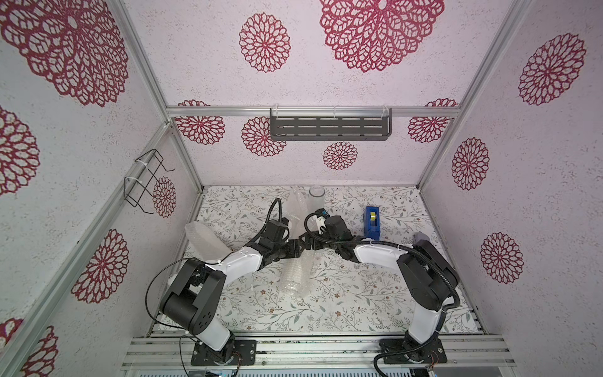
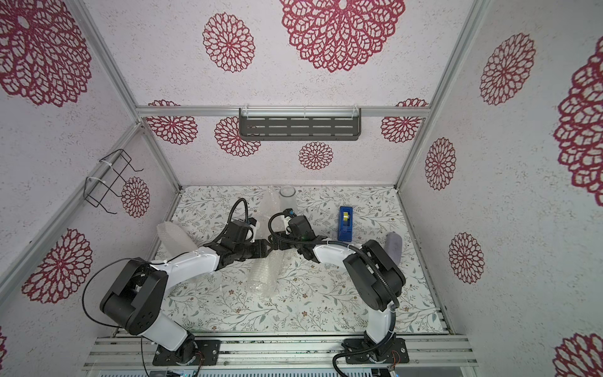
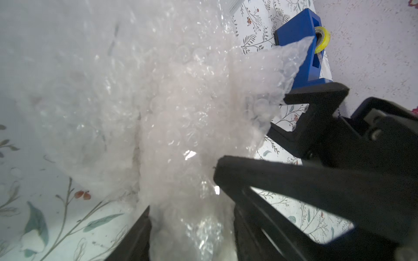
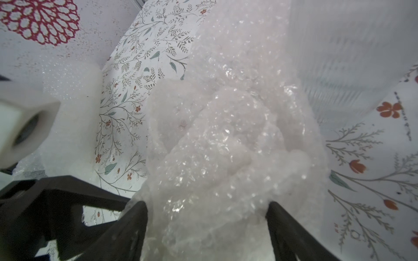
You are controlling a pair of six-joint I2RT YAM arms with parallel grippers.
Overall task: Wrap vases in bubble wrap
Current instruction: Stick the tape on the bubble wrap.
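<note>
In both top views the two arms meet over the middle of the counter (image 1: 359, 293). The left end effector (image 1: 295, 250) and right end effector (image 1: 309, 244) are tip to tip around the middle of a roll of bubble wrap (image 1: 295, 277), which lies flat and runs toward the near edge. A clear glass vase (image 1: 316, 196) stands upright at far centre. A blue tape dispenser (image 1: 372, 222) sits to its right, well apart. A second wrapped bundle (image 1: 204, 240) leans by the left wall.

In the left wrist view, the left end effector (image 3: 191, 206) is part open at the bubble wrap (image 3: 181, 135), a finger on each side. The right end effector (image 3: 251, 133) has its fingers spread, tips at the wrap.

In the right wrist view, the right end effector (image 4: 207, 203) stands wide apart with the bubble wrap (image 4: 226, 135) filling the gap. I cannot tell whether a vase is inside.
</note>
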